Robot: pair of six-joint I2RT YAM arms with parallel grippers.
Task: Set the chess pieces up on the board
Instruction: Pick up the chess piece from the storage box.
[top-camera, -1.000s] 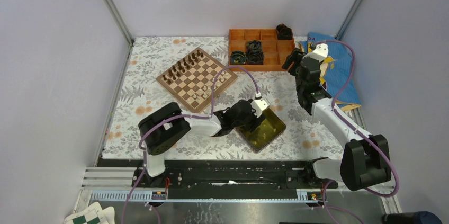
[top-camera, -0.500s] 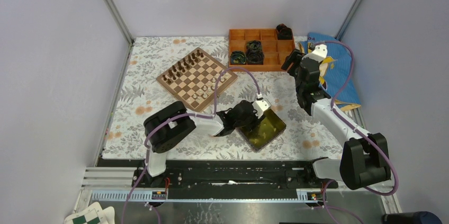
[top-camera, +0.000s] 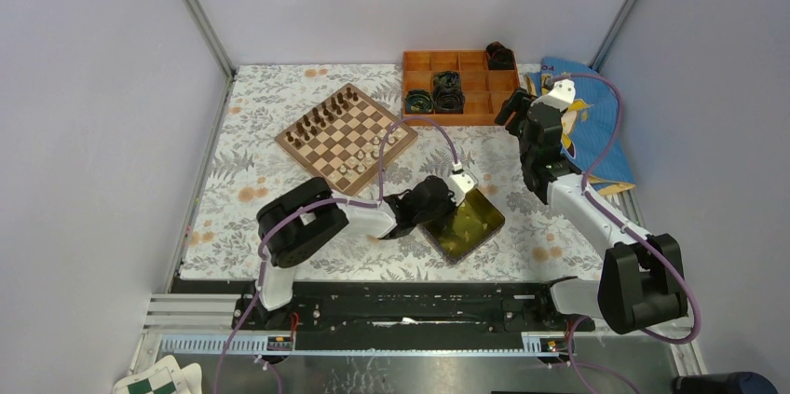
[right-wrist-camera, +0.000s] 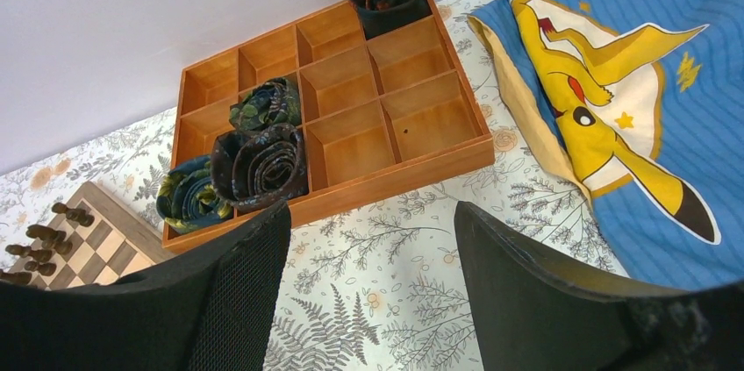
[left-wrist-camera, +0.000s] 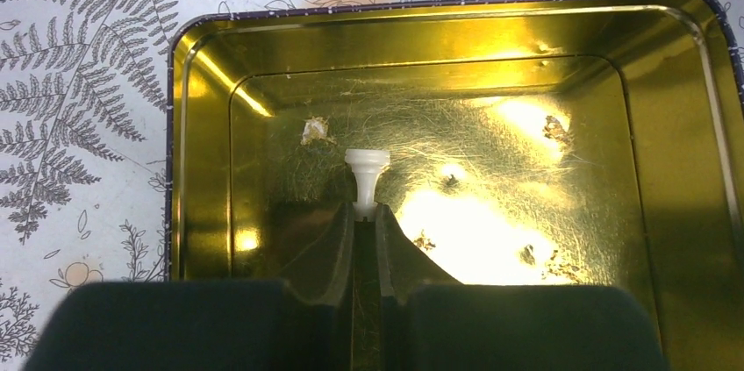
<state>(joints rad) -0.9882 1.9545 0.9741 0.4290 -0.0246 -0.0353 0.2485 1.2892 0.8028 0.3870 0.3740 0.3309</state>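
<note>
In the left wrist view, my left gripper [left-wrist-camera: 365, 213] is shut on one end of a small cream-white chess piece [left-wrist-camera: 366, 174]. The piece lies on the floor of the glossy yellow tray [left-wrist-camera: 202, 125], and its flared end sticks out beyond the fingertips. From the top, the left gripper [top-camera: 445, 210] reaches down into the tray [top-camera: 480, 226]. The board [top-camera: 346, 138] lies to the far left of it, with dark figures [top-camera: 321, 119] along its far side and a few white chess pieces [top-camera: 359, 166] near its right corner. My right gripper [right-wrist-camera: 372, 213] hangs open and holds nothing.
An orange compartment box [right-wrist-camera: 351, 125] with rolled dark fabrics stands at the back, seen ahead of the right gripper. A blue cartoon cloth [right-wrist-camera: 632, 82] lies at the right. A corner of the board [right-wrist-camera: 96, 239] shows at the lower left of the right wrist view.
The left jaws have closed from partly open onto the white chess piece in the tray, and the left arm has shifted slightly. The right arm has stayed where it was.
</note>
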